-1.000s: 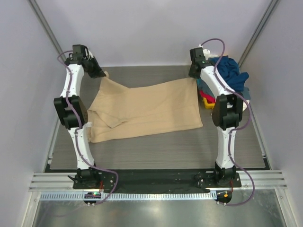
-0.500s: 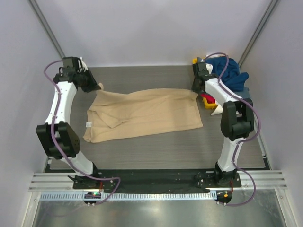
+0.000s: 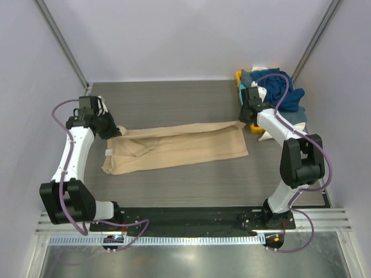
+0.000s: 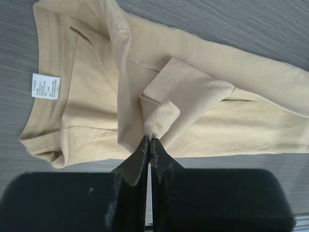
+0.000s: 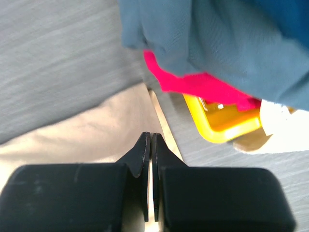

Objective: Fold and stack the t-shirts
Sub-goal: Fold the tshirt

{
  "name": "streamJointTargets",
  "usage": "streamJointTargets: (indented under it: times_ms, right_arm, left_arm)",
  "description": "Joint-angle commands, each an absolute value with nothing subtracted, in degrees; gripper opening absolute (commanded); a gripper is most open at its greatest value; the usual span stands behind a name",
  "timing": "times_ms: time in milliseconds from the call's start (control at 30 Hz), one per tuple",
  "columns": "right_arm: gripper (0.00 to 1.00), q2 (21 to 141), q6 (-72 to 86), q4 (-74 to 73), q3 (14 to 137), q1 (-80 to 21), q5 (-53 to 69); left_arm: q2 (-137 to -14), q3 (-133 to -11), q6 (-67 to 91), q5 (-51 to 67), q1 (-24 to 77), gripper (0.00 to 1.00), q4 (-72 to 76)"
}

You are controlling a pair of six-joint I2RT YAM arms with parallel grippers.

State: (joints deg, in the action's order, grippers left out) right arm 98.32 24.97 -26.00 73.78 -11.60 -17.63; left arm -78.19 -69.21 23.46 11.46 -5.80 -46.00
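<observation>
The tan t-shirt [image 3: 179, 147] lies in the middle of the table as a long band, its far edge folded towards the front. My left gripper [image 3: 115, 131] is at the shirt's left end, shut on a tan sleeve cuff [image 4: 159, 118]; the collar and its white label [image 4: 46, 86] lie beside it. My right gripper [image 3: 244, 120] is at the shirt's far right corner, shut on the tan hem [image 5: 111, 130]. The other t-shirts, blue and grey-blue [image 3: 277, 88], lie heaped at the back right.
The heap rests on a yellow tray [image 5: 227, 123], with red cloth [image 5: 203, 86], grey-blue cloth [image 5: 217, 43] and white cloth [image 5: 285, 128] close to my right gripper. Grey walls stand on three sides. A metal rail [image 3: 191, 221] runs along the front edge.
Both grippers have moved from the back towards the front, pulling the tan shirt's far edge with them. The shirt has gone from spread out to a narrower folded band.
</observation>
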Motion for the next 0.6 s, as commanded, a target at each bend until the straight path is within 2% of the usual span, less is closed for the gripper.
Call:
streamJointTargets:
  times_ms: [0, 167, 267, 300, 367, 400, 433, 500, 567]
  right_arm:
    - [0.01, 95.4, 26.3, -22.9, 70.9, -11.4, -17.6]
    - [0.01, 94.1, 26.9, -22.2, 67.0, -11.4, -17.6]
    - [0.01, 93.3, 27.2, -22.3, 64.6, -11.3, -18.3]
    - [0.15, 92.9, 27.6, -22.2, 63.5, -11.3, -18.3]
    - [0.46, 91.9, 28.2, -22.2, 62.6, -10.6, -17.6]
    - [0.57, 90.5, 28.2, -22.3, 62.3, -10.5, -17.4]
    - [0.68, 89.9, 28.3, -22.3, 62.4, -10.5, -17.1]
    - [0.73, 88.4, 28.4, -22.3, 63.4, -10.5, -15.6]
    - [0.74, 87.9, 28.7, -22.1, 64.4, -10.5, -14.2]
  left_arm:
    - [-74.4, -66.8, 22.9, 9.2, -5.9, 0.02, -45.6]
    - [-71.1, -62.7, 23.6, 7.3, -6.0, 0.07, -47.5]
    - [-69.7, -60.5, 24.7, 7.1, -6.0, 0.18, -50.0]
    - [-68.2, -59.9, 25.7, 6.4, -6.0, 0.39, -50.7]
    - [-65.8, -58.9, 26.8, 5.2, -6.1, 0.55, -52.5]
    - [-62.7, -58.7, 28.0, 4.7, -6.0, 0.71, -52.7]
    - [-61.2, -58.3, 28.9, 4.4, -6.0, 0.76, -52.0]
    - [-58.4, -57.0, 30.4, 3.9, -6.0, 0.82, -49.9]
    - [-56.9, -55.5, 32.8, 3.0, -6.1, 0.81, -46.5]
